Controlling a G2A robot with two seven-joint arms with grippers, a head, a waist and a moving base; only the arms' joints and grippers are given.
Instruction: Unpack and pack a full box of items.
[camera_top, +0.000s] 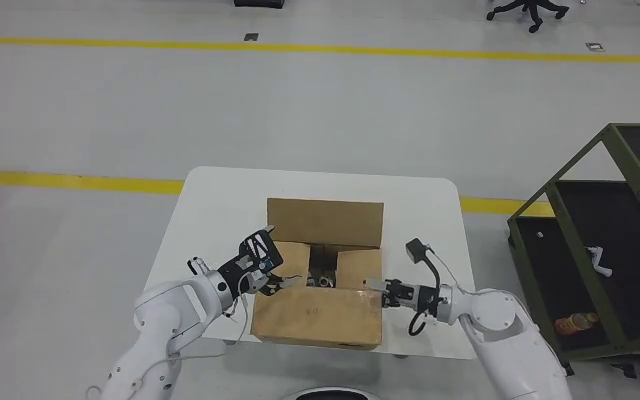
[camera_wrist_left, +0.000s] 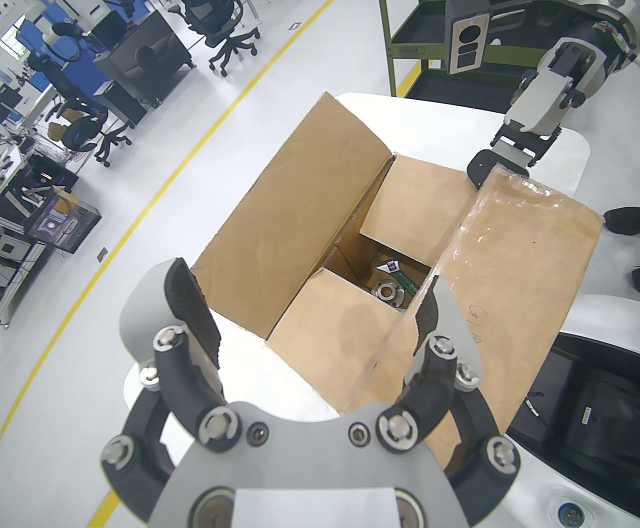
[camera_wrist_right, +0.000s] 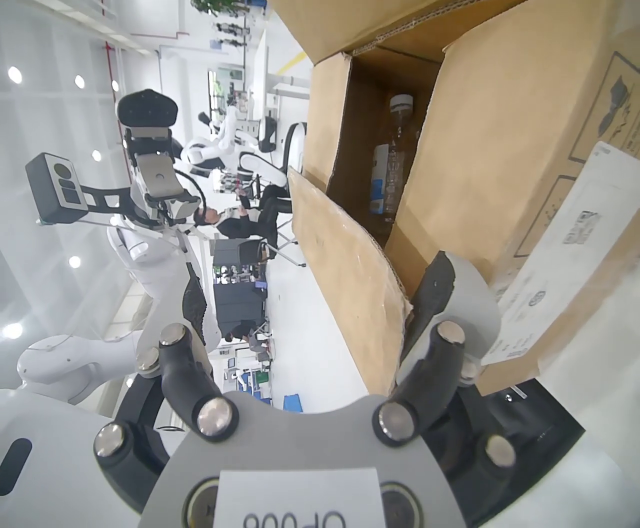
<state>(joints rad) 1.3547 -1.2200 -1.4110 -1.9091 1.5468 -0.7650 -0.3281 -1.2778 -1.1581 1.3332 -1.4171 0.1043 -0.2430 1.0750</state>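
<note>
— Since the box (camera_top: 325, 222) stands mid-table (camera_top: 420, 190) with its long flaps thrown wide, which step do you take this for?

— The closing stage of packing, I judge. The far flap stands up steeply, and the near flap (camera_top: 318, 318) hangs out towards the robot. The two short side flaps (camera_wrist_left: 340, 320) are half folded in over the mouth.

— And the claws?

— The left gripper (camera_wrist_left: 306, 282) has its fingers spread wide and grips nothing. It sits at the left end of the near flap, one finger (camera_wrist_left: 432, 320) against the flap's edge. The right gripper (camera_wrist_right: 320, 275) is likewise spread and empty. It sits at that flap's other end, and the cardboard runs between its fingers unclamped.

— Is the load out?

— No. Through the gap I see a bottle (camera_wrist_right: 395, 165), a wrench (camera_wrist_left: 397, 272) and a round metal part (camera_wrist_left: 386, 291) down inside.

— So what does the next move call for?

— Gripping the near flap and folding it up over the side flaps, I'd say, since they already cover much of the opening. Then the far flap can go down and close the box. The gap looks narrow for spread fingers.
</note>
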